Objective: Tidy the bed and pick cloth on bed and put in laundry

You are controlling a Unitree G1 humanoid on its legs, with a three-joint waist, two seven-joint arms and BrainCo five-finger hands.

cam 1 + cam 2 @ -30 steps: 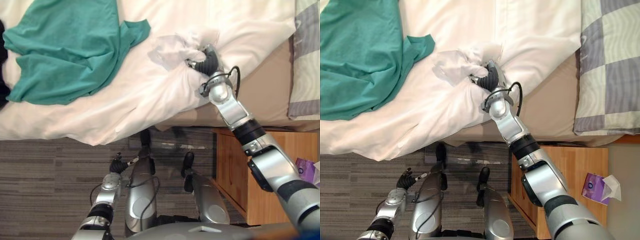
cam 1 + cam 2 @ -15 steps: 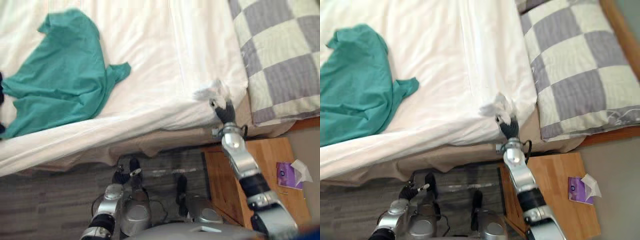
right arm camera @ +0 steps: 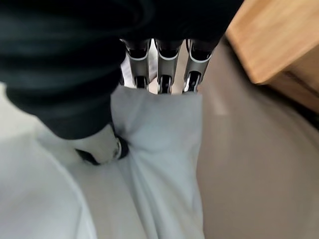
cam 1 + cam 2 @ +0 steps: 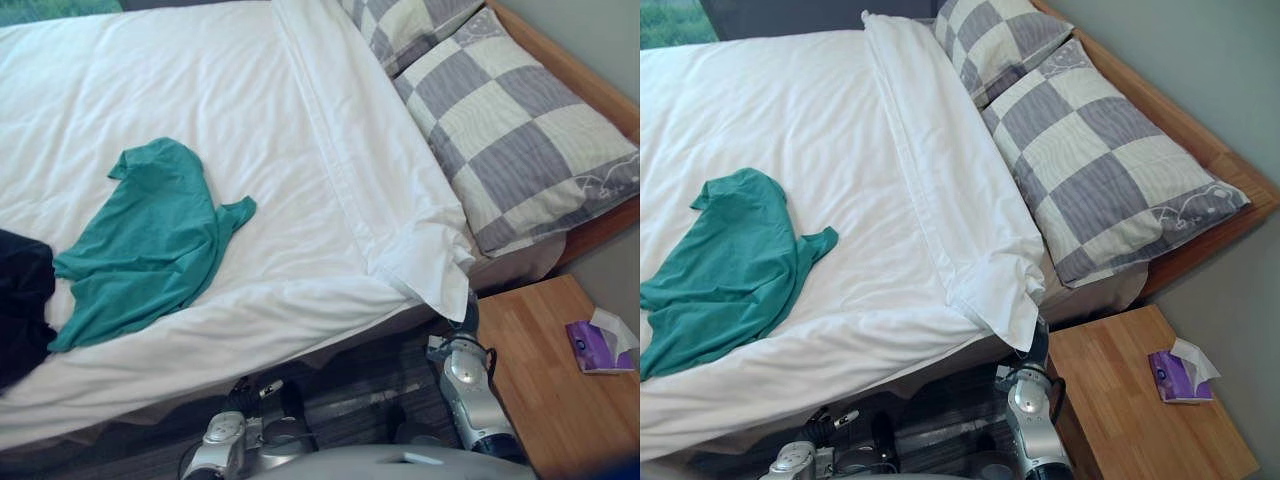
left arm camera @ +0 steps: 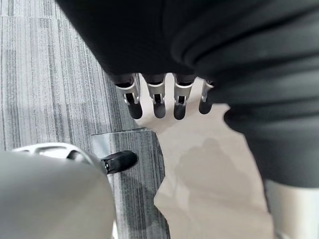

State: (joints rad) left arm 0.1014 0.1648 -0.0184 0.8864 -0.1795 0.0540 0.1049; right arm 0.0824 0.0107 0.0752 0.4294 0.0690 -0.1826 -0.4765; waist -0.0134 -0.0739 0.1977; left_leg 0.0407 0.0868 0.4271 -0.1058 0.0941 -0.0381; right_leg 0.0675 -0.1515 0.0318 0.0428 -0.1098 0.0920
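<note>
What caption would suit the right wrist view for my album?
Right hand pinching a corner of the white duvet beside a wooden nightstand.

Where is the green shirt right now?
In the left eye view, the green shirt lies on the white duvet, toward the view's left, next to a dark cloth.

Teal shirt [image 4: 730,262] on white duvet [image 4: 810,110], checked pillows [image 4: 1090,170], wooden nightstand [image 4: 1125,400]

The right robot hand [image 3: 160,74], forearm raised, pinches a corner of the white duvet [image 3: 164,149] between thumb and curled fingers, while the left robot hand [image 5: 154,94] hangs low, fingers loosely straight.
</note>
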